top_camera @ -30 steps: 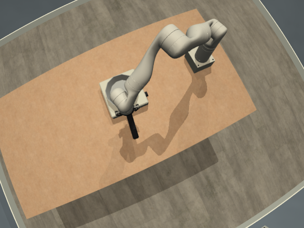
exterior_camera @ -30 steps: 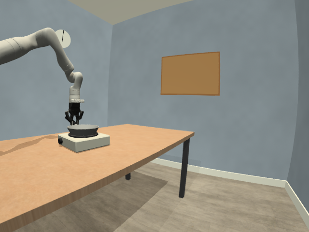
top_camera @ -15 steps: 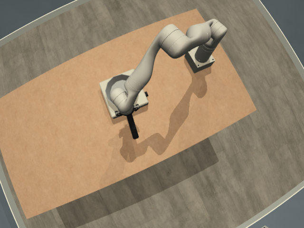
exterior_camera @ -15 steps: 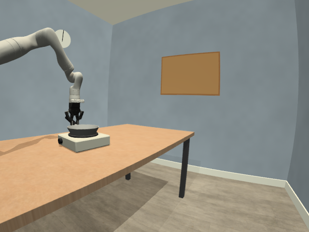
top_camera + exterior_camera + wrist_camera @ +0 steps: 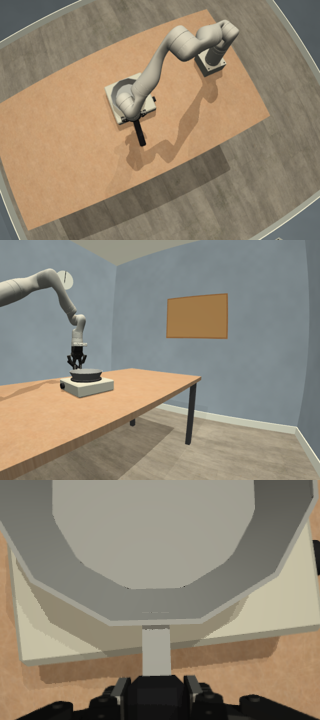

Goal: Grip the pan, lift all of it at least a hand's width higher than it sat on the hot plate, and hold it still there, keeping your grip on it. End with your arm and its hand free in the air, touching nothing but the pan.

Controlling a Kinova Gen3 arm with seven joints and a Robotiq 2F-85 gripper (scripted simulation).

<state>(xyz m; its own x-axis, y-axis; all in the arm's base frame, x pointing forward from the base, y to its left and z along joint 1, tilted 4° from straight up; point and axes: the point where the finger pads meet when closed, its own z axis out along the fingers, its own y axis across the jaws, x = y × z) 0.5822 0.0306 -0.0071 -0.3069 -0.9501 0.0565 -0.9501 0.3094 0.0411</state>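
Claw clamped on the pan's handle, pan on the hot plate.

The arm [image 5: 63,295] reaches down from my left and its claw [image 5: 77,365] points straight at the table [image 5: 144,384], fingers closed tight on the dark handle [image 5: 139,133] of the pan [image 5: 86,374]. The grey pan sits low on the cream hot plate [image 5: 98,387], with no gap showing between them from here. The handle sticks out past the plate's edge, over the wood. A black knob [image 5: 62,385] shows on the plate's side. A cork board [image 5: 197,316] hangs on the blue wall behind.
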